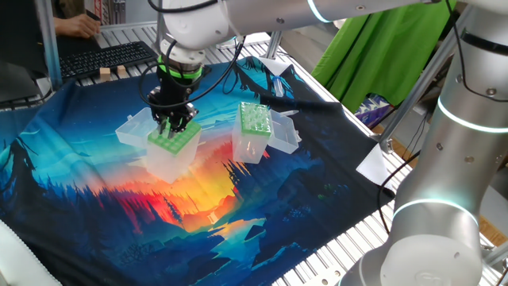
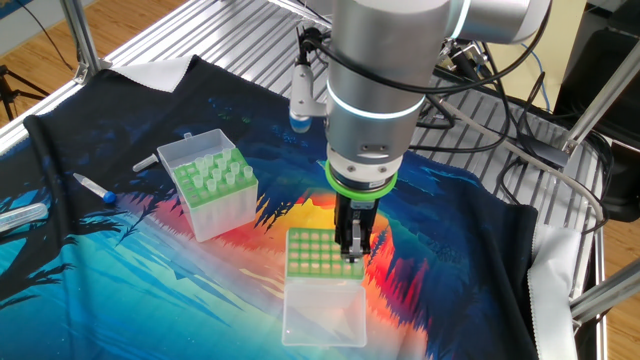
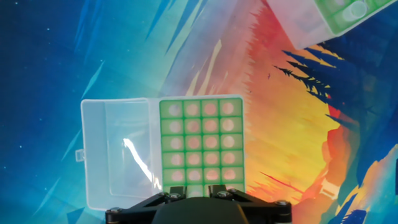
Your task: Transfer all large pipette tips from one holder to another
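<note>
A slatted metal tabletop (image 2: 230, 30), draped with a sunset-forest printed cloth (image 1: 79, 199), stood in a workroom with a keyboard (image 1: 107, 57) and a green curtain (image 1: 381, 48) behind. The hand (image 2: 352, 250) pointed straight down with its fingertips at one edge row of the light-green gridded holder (image 3: 199, 143), whose clear lid (image 3: 115, 152) lay flat open beside it; I could not tell whether the fingers were gripping anything. Well apart stood the second box (image 2: 215, 195) with whitish large pipette tips (image 2: 215, 172) upright in it, and a pen (image 2: 95, 187) lay beyond.
</note>
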Available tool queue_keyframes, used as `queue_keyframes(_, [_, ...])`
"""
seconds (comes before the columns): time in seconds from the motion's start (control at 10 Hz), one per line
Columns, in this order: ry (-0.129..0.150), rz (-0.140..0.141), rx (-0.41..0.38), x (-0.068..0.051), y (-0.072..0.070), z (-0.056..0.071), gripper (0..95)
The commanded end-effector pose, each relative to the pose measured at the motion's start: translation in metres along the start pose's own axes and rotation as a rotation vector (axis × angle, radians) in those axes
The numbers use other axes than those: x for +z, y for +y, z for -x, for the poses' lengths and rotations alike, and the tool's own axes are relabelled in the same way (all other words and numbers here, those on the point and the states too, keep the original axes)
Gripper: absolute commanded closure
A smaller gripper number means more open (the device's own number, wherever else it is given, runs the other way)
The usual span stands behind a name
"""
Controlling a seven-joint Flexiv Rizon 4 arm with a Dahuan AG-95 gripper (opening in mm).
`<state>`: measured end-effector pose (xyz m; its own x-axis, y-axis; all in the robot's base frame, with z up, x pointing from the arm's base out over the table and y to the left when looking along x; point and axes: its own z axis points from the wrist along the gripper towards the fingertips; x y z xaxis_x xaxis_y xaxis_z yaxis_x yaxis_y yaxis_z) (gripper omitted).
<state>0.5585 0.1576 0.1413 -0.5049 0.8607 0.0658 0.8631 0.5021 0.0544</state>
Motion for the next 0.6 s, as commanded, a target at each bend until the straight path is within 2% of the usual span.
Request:
queue_keyframes(0.1, [-0.004,0.007,-0.006,0.0000,0.0003,-0.0003,95.0])
queue_keyframes(0.6, [-0.021,-0.001,-0.024,-0.0020,-0.0008,-0.0019,95.0])
